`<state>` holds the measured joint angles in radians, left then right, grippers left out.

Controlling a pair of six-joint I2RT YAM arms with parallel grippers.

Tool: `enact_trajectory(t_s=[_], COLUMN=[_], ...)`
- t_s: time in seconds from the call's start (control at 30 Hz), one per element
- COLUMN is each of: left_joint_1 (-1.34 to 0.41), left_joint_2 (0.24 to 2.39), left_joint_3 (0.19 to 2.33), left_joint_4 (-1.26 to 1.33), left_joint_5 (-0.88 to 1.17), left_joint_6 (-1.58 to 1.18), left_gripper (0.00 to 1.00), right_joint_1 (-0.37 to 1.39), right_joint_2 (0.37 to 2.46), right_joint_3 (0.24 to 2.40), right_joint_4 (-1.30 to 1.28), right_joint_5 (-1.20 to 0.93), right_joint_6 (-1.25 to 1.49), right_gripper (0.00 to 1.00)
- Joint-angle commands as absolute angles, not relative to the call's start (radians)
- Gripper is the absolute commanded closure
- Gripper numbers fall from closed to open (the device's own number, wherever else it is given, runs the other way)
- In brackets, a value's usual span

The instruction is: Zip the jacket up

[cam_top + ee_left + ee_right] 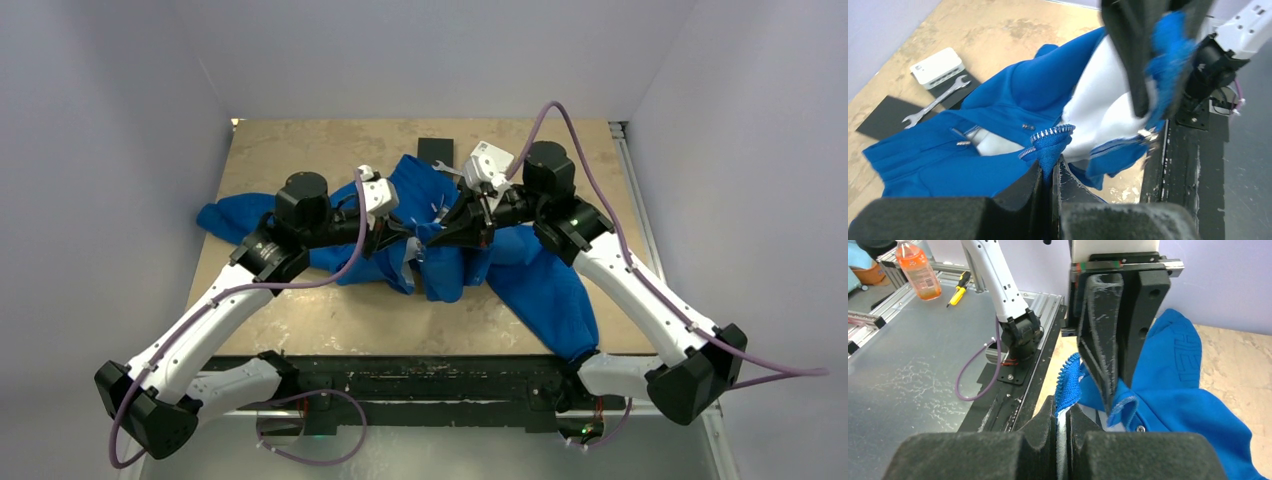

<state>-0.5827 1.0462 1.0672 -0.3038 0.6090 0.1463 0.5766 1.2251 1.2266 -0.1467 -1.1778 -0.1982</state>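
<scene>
The left gripper [1050, 170] and right gripper [1063, 417] each pinch tight on the jacket [535, 275] at mid-frame. It looks limp and light, best held right beside the zipper teeth [1050, 133].

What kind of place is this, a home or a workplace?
Probably a robotics lab bench: a tan wooden table, a silver wrench beside a small white box, and a yellow-handled screwdriver on grey metal framing.

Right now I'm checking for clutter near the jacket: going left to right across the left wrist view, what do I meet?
Flat black mat, white rectangular plastic box, curled silvery zipper end of the royal-blue fabric jacket, right arm's black base joint. Silver metal wrench omitted: it overlaps mat and box.
</scene>
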Motion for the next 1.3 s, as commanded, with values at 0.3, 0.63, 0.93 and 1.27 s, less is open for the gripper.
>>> enact_trajectory(t_s=[0.3, 0.63, 0.93, 1.27], left_joint_1=[-0.627, -0.629, -0.627, -0.58], left_joint_2=[1.034, 1.004, 0.999, 0.997], left_joint_3=[1.081, 1.086, 1.132, 1.223], left_joint_4=[-0.25, -0.156, -0.204, -0.439], left_joint_5=[0.954, 1.051, 1.049, 1.008], left_joint_6=[0.211, 0.249, 0.344, 0.482], left_gripper=[1.0, 1.0, 1.0, 1.0], right_joint_1=[0.588, 0.593, 0.597, 0.595], right_joint_2=[1.253, 1.242, 1.209, 1.114], right_joint_3=[1.23, 1.235, 1.238, 1.27], right_joint_4=[-0.005, -0.03, -0.081, -0.309], right_joint_5=[-1.108, -1.16, -1.186, -1.151], right_joint_6=[-0.11, -0.104, -0.125, -0.268], right_gripper=[1.0, 1.0, 1.0, 1.0])
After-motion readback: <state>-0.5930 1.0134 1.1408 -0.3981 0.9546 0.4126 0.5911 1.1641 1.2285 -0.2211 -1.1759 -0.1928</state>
